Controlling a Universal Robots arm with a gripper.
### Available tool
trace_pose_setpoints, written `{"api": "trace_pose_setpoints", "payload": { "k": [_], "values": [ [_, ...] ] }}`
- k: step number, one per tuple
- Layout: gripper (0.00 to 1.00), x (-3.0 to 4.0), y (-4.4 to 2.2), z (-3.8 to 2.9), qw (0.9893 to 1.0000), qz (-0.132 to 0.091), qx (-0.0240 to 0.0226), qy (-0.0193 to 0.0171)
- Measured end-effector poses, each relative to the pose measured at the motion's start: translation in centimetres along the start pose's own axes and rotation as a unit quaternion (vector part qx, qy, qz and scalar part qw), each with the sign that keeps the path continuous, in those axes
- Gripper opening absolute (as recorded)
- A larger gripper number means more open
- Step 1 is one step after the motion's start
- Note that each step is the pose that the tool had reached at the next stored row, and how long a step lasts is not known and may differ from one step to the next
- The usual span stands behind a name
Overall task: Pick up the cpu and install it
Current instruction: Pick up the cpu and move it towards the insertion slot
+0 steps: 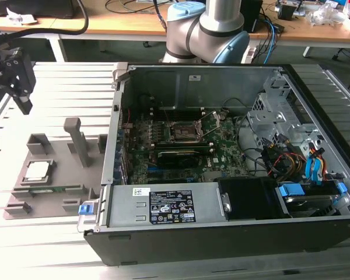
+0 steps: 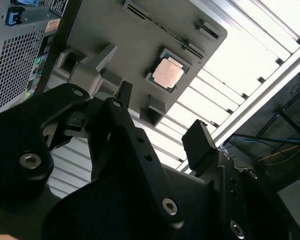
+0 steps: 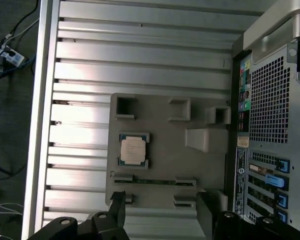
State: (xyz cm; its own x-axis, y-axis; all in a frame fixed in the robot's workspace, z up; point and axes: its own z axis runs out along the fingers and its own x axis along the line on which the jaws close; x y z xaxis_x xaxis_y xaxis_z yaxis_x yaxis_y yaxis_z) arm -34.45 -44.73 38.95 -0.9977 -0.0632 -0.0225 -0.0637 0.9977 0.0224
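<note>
Grey tray (image 3: 165,155) holds a square, silver-topped cpu (image 3: 133,150).

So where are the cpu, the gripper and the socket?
cpu (image 3: 134,150), first wrist view, middle of its metal top.
gripper (image 3: 162,197), first wrist view, midway between its fingertips.
socket (image 1: 184,132), exterior view, its dark middle.

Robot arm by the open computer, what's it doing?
The robot arm is working on getting the cpu into the open computer. At this moment the cpu lies untouched in a grey holder beside the computer. The gripper hovers above the holder, open and holding nothing, so nothing has been picked up yet.
</note>
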Motion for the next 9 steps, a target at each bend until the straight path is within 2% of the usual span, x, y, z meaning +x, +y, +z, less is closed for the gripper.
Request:
{"api": "trace_pose_setpoints", "payload": {
  "k": [2,5,9],
  "values": [
    [0.68,0.19,0.02,0.28,1.0000,-0.001,0.0009,0.0000],
    [0.68,0.64,0.02,1.18,1.0000,-0.001,-0.0008,-0.0001],
    [0.68,0.67,0.02,1.74,1.0000,-0.001,-0.0009,-0.0001]
  ]
}}
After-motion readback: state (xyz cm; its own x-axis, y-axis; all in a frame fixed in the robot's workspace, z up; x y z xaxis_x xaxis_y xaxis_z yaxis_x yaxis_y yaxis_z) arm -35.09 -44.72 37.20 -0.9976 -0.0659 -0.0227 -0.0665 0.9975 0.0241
